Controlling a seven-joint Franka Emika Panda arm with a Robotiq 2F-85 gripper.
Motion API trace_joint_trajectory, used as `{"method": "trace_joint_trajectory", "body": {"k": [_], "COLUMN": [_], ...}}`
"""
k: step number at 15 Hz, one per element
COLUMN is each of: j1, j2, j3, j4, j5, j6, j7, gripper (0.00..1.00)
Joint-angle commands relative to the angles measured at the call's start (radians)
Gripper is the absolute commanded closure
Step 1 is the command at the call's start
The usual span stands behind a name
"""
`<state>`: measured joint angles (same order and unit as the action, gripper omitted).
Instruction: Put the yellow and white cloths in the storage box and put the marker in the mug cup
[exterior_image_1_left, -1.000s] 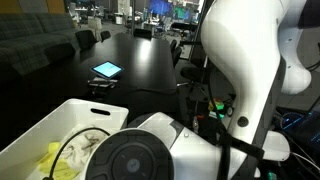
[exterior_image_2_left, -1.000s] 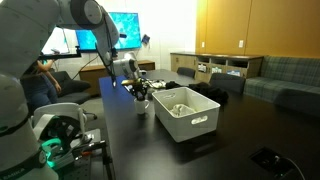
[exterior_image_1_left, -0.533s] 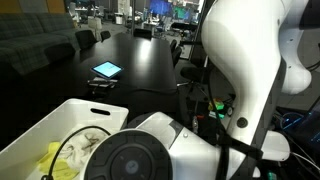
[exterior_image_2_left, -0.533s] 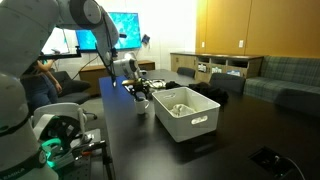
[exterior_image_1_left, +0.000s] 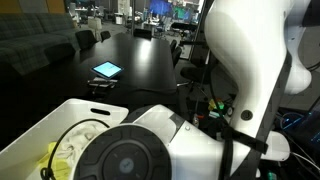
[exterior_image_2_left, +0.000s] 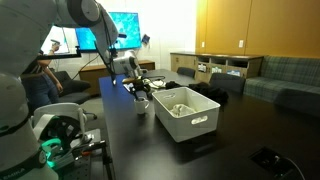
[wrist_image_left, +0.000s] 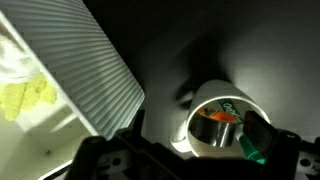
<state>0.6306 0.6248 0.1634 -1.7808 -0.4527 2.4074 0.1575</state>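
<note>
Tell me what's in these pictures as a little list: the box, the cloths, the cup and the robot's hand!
box: white storage box on the dark table
cloths: yellow cloth and white cloth, both inside the box
mug: white mug beside the box, with what looks like the marker inside
gripper: gripper above the mug, looks open

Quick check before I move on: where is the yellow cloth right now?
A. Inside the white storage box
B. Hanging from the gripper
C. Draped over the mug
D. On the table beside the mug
A: the wrist view shows the yellow cloth lying inside the storage box, apart from the mug.
</note>
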Motion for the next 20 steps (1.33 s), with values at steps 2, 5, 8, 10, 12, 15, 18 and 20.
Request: {"method": "trace_joint_trajectory", "body": {"k": [2, 5, 8, 10, 12, 15, 18, 20], "j1": [-0.001, -0.044, -0.136, -0.215, -0.292, -0.408, -0.507, -0.553], "j2": [-0.148, -0.184, -0.175, -0.162, -0.153, -0.187, -0.266, -0.349], "j3": [-0.032, -0.046, -0.044, -0.036, -0.040, -0.047, -0.047, -0.046], "j4": [-0.092, -0.114, -0.119, -0.123, -0.137, -0.205, -0.319, -0.411], "j5": [-0.059, -0.086, -0.051, -0.010, 0.042, 0.140, 0.239, 0.292], "j6": [-0.095, -0.115, -0.111, -0.104, -0.093, -0.091, -0.116, -0.121], "j7": [-0.007, -0.021, -0.076, -0.131, -0.182, -0.247, -0.308, -0.346], "gripper": [0.00, 0.00, 0.00, 0.00, 0.00, 0.00, 0.00, 0.00]}}
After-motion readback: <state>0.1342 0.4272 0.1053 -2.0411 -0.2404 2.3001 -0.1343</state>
